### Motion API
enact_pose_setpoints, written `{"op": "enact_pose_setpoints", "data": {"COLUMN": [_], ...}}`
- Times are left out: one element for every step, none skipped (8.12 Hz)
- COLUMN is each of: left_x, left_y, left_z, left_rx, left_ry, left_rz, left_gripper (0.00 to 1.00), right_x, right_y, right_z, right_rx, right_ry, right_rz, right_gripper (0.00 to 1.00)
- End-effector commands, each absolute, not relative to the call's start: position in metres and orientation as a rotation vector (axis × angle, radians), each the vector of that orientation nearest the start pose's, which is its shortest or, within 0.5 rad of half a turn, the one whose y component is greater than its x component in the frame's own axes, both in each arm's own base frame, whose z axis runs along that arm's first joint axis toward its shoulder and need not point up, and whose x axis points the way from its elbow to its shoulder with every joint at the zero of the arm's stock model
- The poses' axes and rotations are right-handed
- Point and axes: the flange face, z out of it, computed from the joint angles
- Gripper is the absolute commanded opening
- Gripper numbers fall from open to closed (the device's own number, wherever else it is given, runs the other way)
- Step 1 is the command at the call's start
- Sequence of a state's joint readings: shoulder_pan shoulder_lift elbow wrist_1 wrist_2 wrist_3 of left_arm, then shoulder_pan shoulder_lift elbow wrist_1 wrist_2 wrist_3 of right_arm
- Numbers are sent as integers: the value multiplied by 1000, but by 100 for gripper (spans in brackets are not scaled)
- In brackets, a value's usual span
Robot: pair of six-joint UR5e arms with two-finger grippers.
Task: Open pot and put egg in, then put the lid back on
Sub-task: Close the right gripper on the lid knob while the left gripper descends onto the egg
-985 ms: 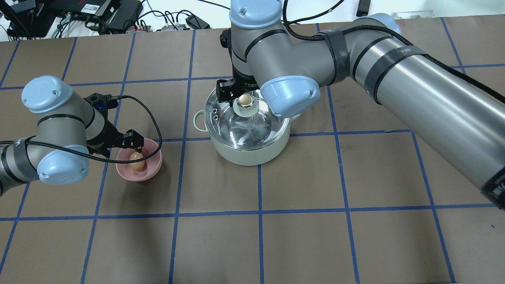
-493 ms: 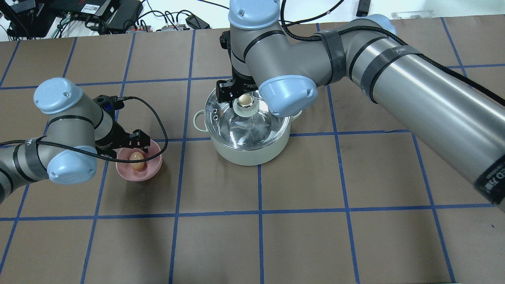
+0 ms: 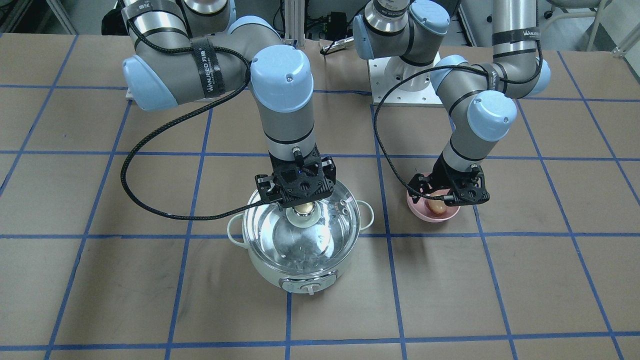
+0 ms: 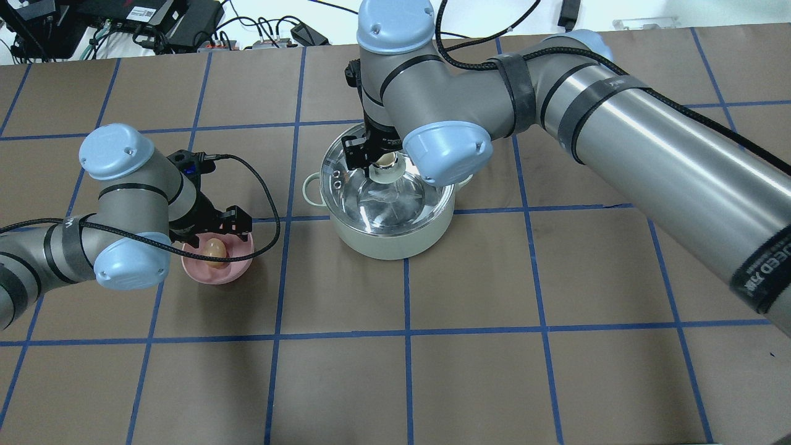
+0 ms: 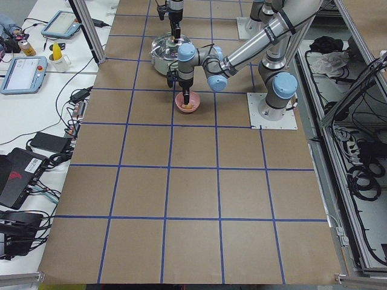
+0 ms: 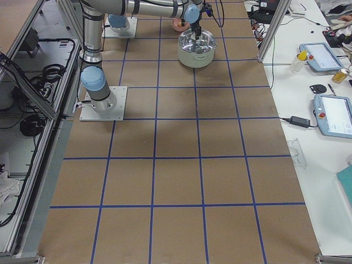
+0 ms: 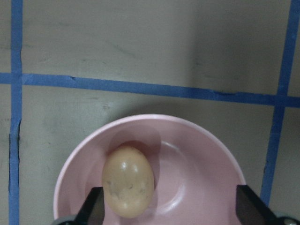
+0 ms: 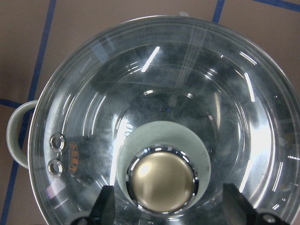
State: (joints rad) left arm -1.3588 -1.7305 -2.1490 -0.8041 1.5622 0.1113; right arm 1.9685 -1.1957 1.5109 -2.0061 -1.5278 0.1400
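pale mint-white pot (image 4: 389,244), clear glass lid (image 8: 187,84), gold knob (image 8: 162,181) on a pale disc, framed by the black right pincer (image 8: 171,207). tan speckled egg (image 7: 128,181) in a pink bowl (image 7: 206,154) below the black left pincer (image 7: 171,208). brown table (image 4: 494,371), blue tape grid.

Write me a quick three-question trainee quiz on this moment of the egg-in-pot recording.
1. True or false: the lid is already off the pot.
2. Where is the egg? A) in the pink bowl B) inside the pot C) held up in the air
3. Fill in: the open right gripper has one finger on each side of the lid's ____.
Key: 1 false, the lid sits on the pot. 2 A. 3 knob.
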Motion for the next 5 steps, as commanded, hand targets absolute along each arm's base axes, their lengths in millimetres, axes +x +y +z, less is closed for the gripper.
{"op": "enact_pose_setpoints", "data": {"left_x": [-32,-32,-32,-32,-32], "left_y": [-478,-478,-477,-478,-477], "left_z": [221,222,220,221,222], "left_rx": [-23,-22,-17,-7,-10], "left_ry": [3144,3143,3143,3139,3134], "left_rz": [-45,-47,-45,-49,-52], "left_gripper": [100,100,100,100,100], "right_x": [376,376,377,377,377], "right_y": [-537,-538,-540,-541,-541], "right_z": [350,352,349,347,346], "right_rx": [-402,-400,-402,-409,-414], "right_ry": [3037,3035,3035,3035,3035], "right_rz": [-164,-173,-173,-171,-169], "right_gripper": [80,80,80,78,67]}}
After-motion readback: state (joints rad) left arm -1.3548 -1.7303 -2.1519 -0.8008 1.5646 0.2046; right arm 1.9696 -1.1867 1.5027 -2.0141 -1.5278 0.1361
